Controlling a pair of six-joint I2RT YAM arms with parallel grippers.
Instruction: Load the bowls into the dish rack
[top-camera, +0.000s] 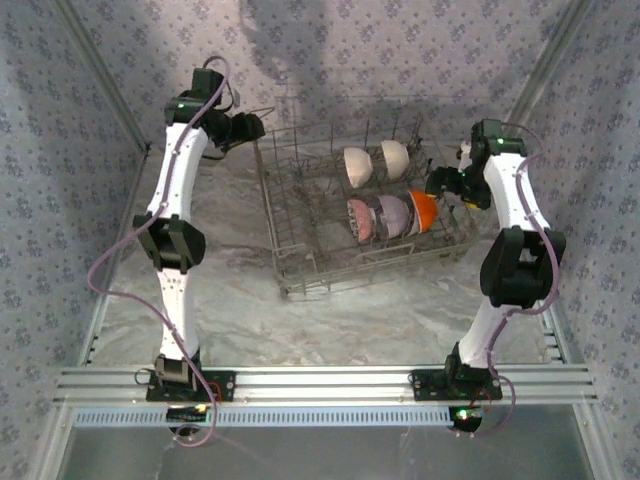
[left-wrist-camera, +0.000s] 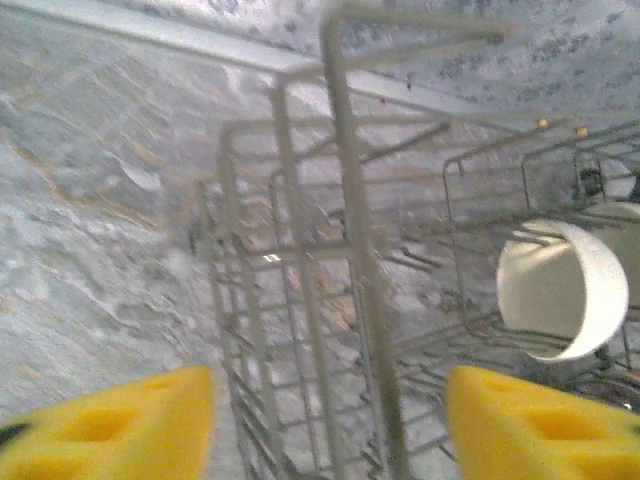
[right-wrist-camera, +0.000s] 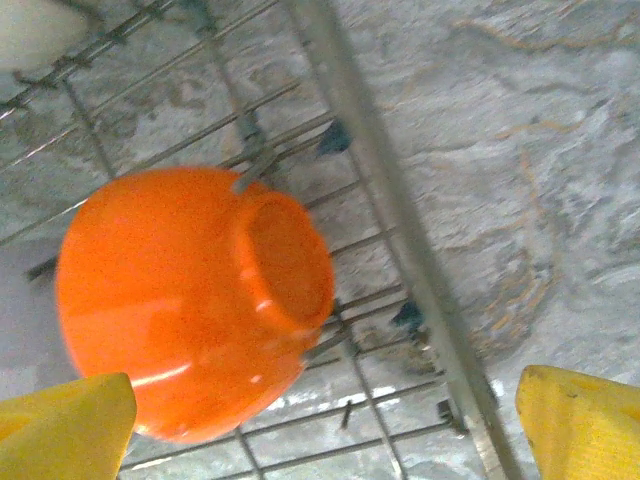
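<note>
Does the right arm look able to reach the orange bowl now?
Probably yes: the right gripper is open close above the orange bowl, though a dish rack wire runs between its fingers.

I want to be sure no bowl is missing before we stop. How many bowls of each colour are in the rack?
White or cream bowls: 2
Pink bowl: 1
Lavender-grey bowl: 1
Orange bowl: 1
Total: 5 bowls, all standing in the dish rack.
</note>
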